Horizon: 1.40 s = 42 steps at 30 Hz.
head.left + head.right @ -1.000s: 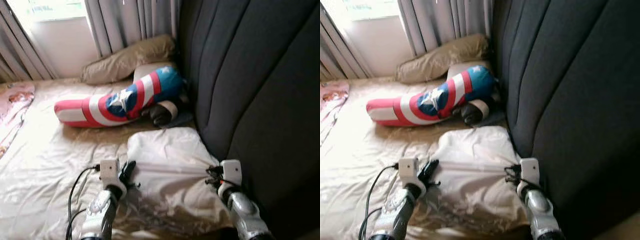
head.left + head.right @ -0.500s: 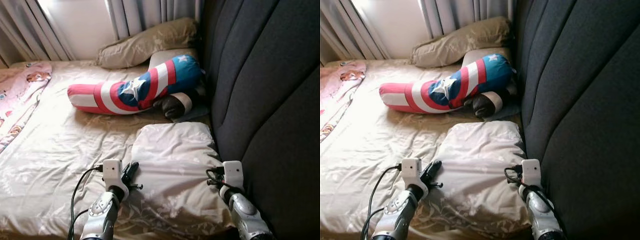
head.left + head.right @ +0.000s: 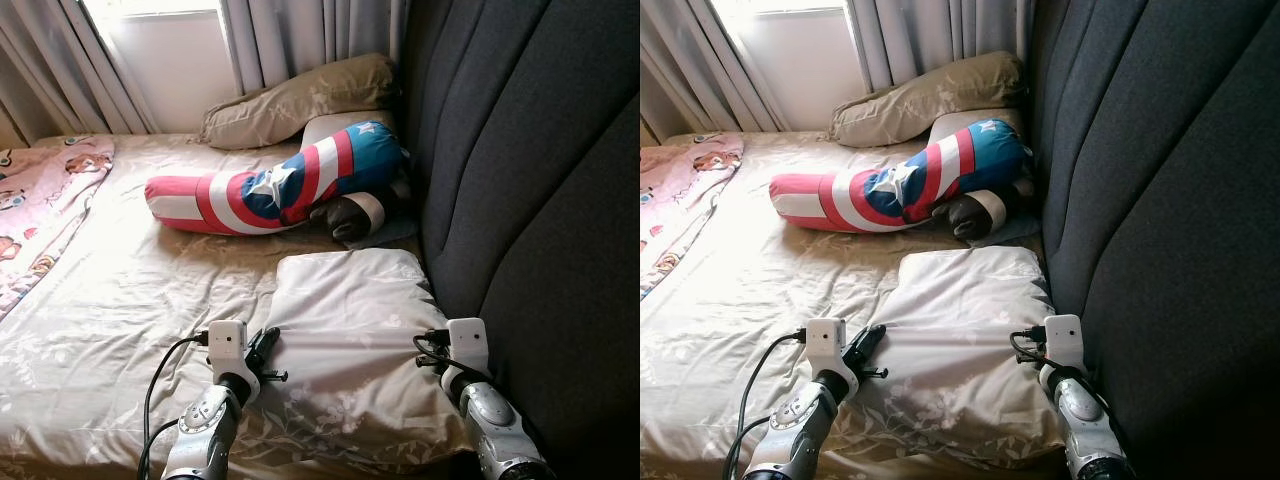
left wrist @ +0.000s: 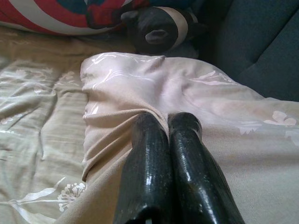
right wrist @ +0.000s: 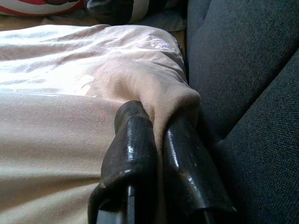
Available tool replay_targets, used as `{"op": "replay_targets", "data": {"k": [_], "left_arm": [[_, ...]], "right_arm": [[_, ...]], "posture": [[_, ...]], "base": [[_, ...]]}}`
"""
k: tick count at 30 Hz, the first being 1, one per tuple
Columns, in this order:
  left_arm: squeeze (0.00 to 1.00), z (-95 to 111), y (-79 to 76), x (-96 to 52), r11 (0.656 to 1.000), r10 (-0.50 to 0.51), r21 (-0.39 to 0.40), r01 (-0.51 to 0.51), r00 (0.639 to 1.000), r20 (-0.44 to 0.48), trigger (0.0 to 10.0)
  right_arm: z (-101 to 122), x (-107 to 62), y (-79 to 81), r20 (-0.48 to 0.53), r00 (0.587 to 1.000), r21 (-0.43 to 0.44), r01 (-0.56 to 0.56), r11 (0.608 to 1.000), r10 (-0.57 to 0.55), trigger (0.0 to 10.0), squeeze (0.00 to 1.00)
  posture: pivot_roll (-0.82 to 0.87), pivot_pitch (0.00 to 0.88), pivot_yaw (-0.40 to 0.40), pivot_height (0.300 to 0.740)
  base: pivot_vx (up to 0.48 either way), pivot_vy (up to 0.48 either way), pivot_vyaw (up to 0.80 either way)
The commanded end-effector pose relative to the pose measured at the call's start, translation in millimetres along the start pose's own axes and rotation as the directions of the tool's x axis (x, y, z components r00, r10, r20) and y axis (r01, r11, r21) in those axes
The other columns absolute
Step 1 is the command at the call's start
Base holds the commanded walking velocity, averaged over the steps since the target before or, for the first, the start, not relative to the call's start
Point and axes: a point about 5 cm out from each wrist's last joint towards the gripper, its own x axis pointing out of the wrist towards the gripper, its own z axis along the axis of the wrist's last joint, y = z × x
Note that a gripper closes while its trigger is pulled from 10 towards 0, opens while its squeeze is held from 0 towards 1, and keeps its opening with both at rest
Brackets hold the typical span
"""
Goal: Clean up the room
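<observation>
From the head views, a pale satin pillow (image 3: 350, 330) lies flat on the bed (image 3: 120, 300), its right edge against the dark padded headboard (image 3: 520, 170). The sheet is beige and glossy, printed with faint white flowers and creased all over. The left gripper (image 3: 262, 350) sits at the pillow's near left edge; the right gripper (image 3: 1035, 345) sits at its near right edge, just beside the headboard. Farther off lies a long bolster (image 3: 270, 185) in red, white and blue bands with a white star, curved at its right end. A dark round cushion (image 3: 350, 215) with a pale band is tucked under that end. A tan pillow (image 3: 290, 100) slumps against grey pleated curtains (image 3: 300, 35) at the far side, and a pink printed blanket (image 3: 40, 210) covers the left edge.

The left wrist view shows two glossy black fingers (image 4: 149, 163) pressed together with a fold of the pillow's fabric bunched at their tips — clenched on it.

The right wrist view shows the fingers (image 5: 133, 149) pinching a ridge of pillow cloth between them, close to the headboard's coarse weave.
</observation>
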Motion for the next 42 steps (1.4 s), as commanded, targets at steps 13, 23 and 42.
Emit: {"op": "replay_targets", "data": {"k": [13,23,42], "left_arm": [[0.0,14.4,6.0,3.0,1.0,0.005,0.03,-0.006,0.999,0.05,10.0],[0.0,8.0,7.9,7.7,1.0,0.01,0.026,-0.01,1.0,-0.008,10.0],[0.0,-35.3,17.2,5.2,0.995,0.072,-0.042,-0.086,0.965,-0.253,10.0]], "right_arm": [[23.3,6.3,-9.1,0.095,0.995,-0.014,0.04,0.999,-0.038,10.0,0.0],[13.5,4.4,-3.2,0.058,0.998,-0.006,0.019,1.0,-0.019,10.0,0.0],[-53.2,-14.3,8.6,-0.258,0.966,0.05,-0.013,0.999,0.025,10.0,0.0]], "posture": [[-0.02,0.0,0.051,0.74],[-0.02,0.0,0.048,0.74],[-0.03,0.0,0.057,0.74]], "base": [[0.0,0.0,0.0],[0.0,0.0,0.0],[0.0,0.0,0.0]]}}
